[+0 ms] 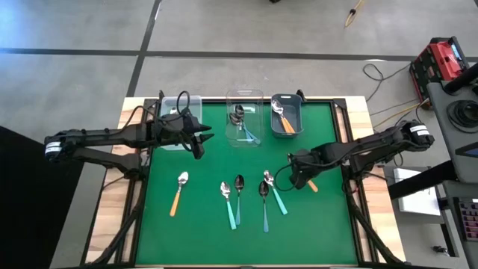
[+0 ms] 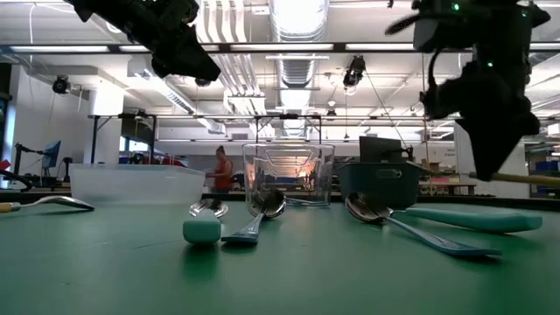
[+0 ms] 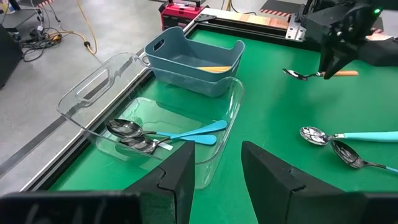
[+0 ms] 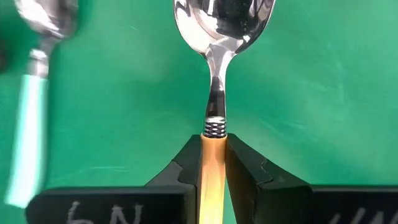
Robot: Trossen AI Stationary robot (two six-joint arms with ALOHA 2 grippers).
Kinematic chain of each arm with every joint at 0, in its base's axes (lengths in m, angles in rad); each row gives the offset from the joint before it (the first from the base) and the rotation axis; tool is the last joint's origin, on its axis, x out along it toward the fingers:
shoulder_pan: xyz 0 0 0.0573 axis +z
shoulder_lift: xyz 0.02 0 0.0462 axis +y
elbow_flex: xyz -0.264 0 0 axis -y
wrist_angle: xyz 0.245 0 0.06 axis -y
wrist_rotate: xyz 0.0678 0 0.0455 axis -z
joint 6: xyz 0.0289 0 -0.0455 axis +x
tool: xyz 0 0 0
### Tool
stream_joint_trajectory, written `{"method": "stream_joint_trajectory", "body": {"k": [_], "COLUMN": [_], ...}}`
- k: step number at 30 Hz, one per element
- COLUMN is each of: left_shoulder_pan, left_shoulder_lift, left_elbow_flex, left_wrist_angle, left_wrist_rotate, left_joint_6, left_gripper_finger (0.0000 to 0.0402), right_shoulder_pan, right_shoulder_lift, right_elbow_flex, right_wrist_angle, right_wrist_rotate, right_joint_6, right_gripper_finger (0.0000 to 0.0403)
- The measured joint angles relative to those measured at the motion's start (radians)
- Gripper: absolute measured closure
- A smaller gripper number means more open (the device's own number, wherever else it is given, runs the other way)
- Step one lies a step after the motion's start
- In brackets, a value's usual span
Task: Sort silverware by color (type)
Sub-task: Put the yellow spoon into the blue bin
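Three bins line the green mat's [image 1: 314, 224] far edge: a clear bin [image 1: 176, 112], a second clear bin [image 1: 244, 96], then a grey-blue bin [image 1: 287, 112]. Possibly a toolbox [image 1: 441, 60] stands on the floor.

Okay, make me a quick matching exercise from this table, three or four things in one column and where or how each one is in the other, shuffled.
Things:
1. right gripper
2. left gripper
3. grey bin
4. middle clear bin

States:
A. holds blue-handled spoons
B. jaws apart, nothing between them
C. shut on an orange-handled spoon
D. holds another orange spoon

Pairs: 1-C, 2-B, 3-D, 4-A
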Motion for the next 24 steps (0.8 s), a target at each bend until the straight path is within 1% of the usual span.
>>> {"method": "stream_joint_trajectory", "body": {"k": [14,20,24], "left_shoulder_pan": [0.0,0.0,0.0], "left_shoulder_lift": [0.0,0.0,0.0], "left_elbow_flex": [0.0,0.0,0.0], "left_wrist_angle": [0.018,0.018,0.038], "left_wrist_rotate": [0.0,0.0,-0.003], "left_joint_6": [0.026,0.035,0.056], "left_gripper_finger": [0.0288,0.0288,0.0288], "right_shoulder_pan": [-0.009,-0.056,-0.106], "right_shoulder_lift": [0.0,0.018,0.055], "right_elbow_flex": [0.149,0.232,0.294], "right_wrist_angle": [0.031,0.032,0.032], "right_wrist_rotate": [0.085,0.114,0.139], "right_joint_6": [-0.085,-0.17,-0.255], "right_gripper_finger": [0.0367,0.0367,0.0367]}}
